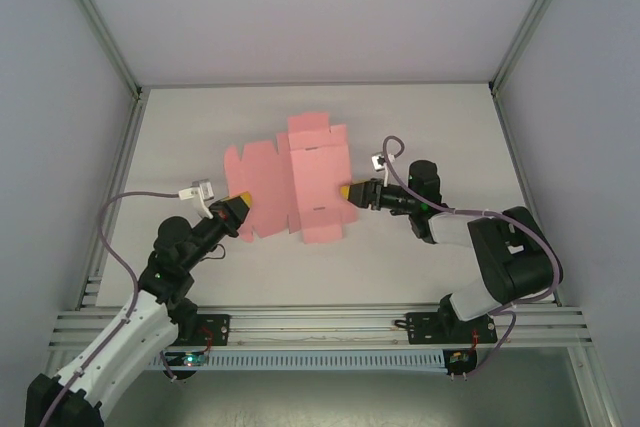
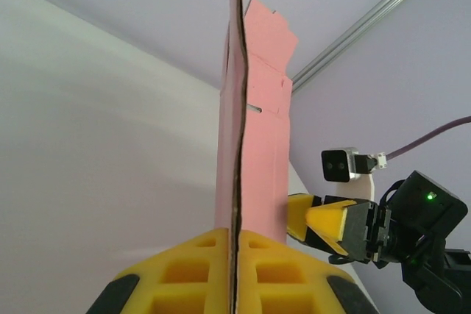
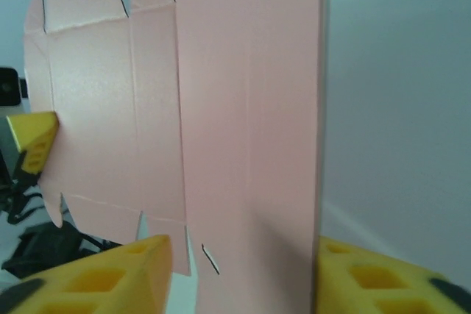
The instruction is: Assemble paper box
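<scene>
The paper box [image 1: 300, 182] is a pink flat die-cut sheet with flaps and creases, held up in the air over the middle of the white table. My left gripper [image 1: 240, 205] is shut on its left edge. In the left wrist view the card [image 2: 254, 152] runs edge-on out of the closed yellow fingers [image 2: 199, 270]. My right gripper [image 1: 350, 193] is at the sheet's right edge. In the right wrist view its yellow fingers [image 3: 110, 273] stand wide apart, and a pink panel [image 3: 250, 145] lies between them, its edge next to the right finger.
The white table [image 1: 430, 127] has bare room behind and to the right of the sheet. Aluminium frame posts [image 1: 118, 162] border both sides. A slotted rail [image 1: 320, 322] runs along the near edge by the arm bases. Grey walls enclose the cell.
</scene>
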Controlling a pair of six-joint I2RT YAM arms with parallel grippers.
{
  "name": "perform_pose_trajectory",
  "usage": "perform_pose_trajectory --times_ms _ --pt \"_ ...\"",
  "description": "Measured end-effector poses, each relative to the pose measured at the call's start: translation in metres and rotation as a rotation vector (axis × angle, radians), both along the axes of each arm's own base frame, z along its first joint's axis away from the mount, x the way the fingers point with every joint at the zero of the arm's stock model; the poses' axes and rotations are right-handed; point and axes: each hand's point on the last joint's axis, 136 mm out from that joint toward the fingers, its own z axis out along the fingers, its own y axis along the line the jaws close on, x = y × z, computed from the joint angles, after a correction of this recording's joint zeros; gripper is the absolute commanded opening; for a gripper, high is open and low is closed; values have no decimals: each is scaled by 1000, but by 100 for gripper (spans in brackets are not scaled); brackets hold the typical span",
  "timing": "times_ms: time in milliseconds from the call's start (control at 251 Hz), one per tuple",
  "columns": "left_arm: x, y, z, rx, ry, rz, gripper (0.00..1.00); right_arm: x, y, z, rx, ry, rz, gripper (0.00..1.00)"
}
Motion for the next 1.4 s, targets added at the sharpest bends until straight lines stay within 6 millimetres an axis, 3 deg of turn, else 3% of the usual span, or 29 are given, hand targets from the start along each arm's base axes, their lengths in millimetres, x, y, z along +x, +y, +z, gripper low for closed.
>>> perform_pose_trajectory --times_ms 68,184,307,722,802,838,890,958,1117,1261,1397 --pt "0 0 0 -1 5 1 0 1 2 7 3 -36 19 27" --pt "2 -1 -3 2 21 -1 0 -1 5 19 10 -91 48 25" --pt "4 -2 -8 9 43 0 0 -4 4 29 12 -137 58 14" --pt "10 3 -16 29 83 42 0 -6 -6 36 -83 -158 -27 3" --pt "12 8 -24 42 114 73 26 -5 -7 38 -124 -171 -47 3" --pt "13 12 -30 54 136 95 43 -5 -7 39 -141 -183 -57 3" --pt "16 19 -41 73 177 143 77 -4 -9 40 -166 -201 -68 4" --pt "17 29 -55 96 229 199 99 -4 -11 36 -190 -203 -74 3" --pt "15 48 -77 157 327 302 100 -2 -13 13 -233 -128 -77 3" --pt "15 57 -76 190 352 344 100 0 -14 -17 -292 -29 -74 3" --pt "18 60 -75 214 373 365 100 4 -10 -25 -358 -13 -79 8"
